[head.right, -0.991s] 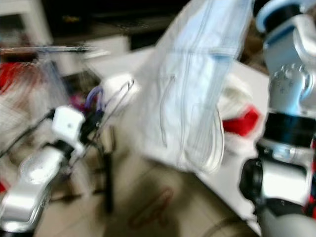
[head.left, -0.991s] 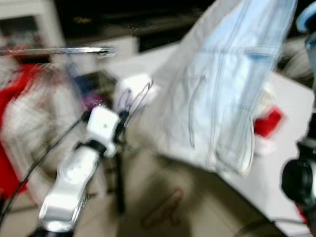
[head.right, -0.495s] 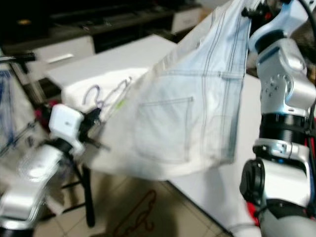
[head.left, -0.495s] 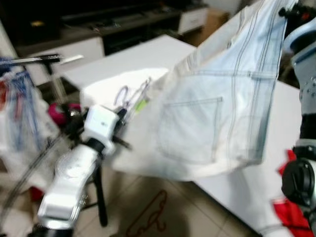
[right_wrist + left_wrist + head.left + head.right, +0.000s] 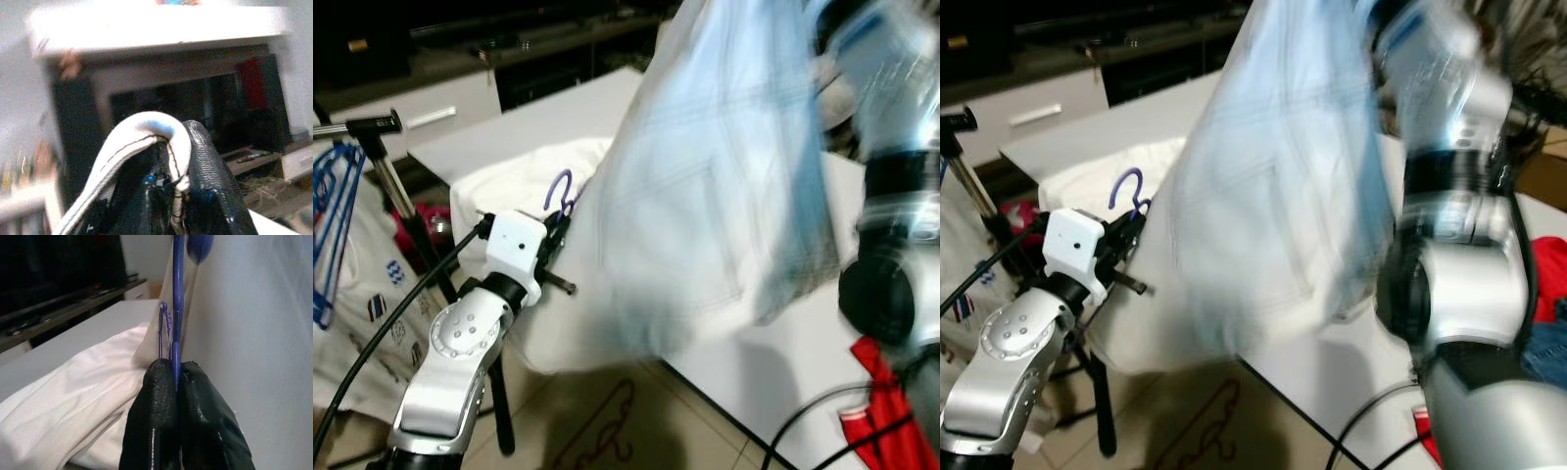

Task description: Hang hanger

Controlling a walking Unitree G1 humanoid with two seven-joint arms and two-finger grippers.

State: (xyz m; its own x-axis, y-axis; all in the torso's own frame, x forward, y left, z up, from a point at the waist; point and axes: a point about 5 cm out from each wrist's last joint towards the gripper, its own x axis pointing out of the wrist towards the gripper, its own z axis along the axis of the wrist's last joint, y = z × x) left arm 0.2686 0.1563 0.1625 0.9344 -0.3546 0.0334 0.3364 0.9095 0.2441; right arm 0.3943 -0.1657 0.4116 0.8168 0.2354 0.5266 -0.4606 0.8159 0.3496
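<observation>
Table [image 5: 548, 117]: white top ahead of me, with dark low cabinets behind it.
Garment [image 5: 724, 186]: white denim, blurred, hangs in front of me and hides much of the table and my right arm.
White cloth [image 5: 519, 186]: lies bunched on the table's near corner, touching the garment.
Rack [image 5: 382, 157]: a silver pole with a horizontal bar on my left; blue hangers [image 5: 333, 225] and a printed white garment hang from it.
Right gripper [image 5: 171, 161]: raised high, clenched on a seamed edge of the garment.
Left gripper [image 5: 175, 377]: clenched on the purple hanger [image 5: 177, 308], beside the white cloth.
Hanger: its hook [image 5: 558, 186] rises just above my left gripper, well apart from the rack.
Floor item: a reddish hanger [image 5: 602, 431] lies on the tiles below.
</observation>
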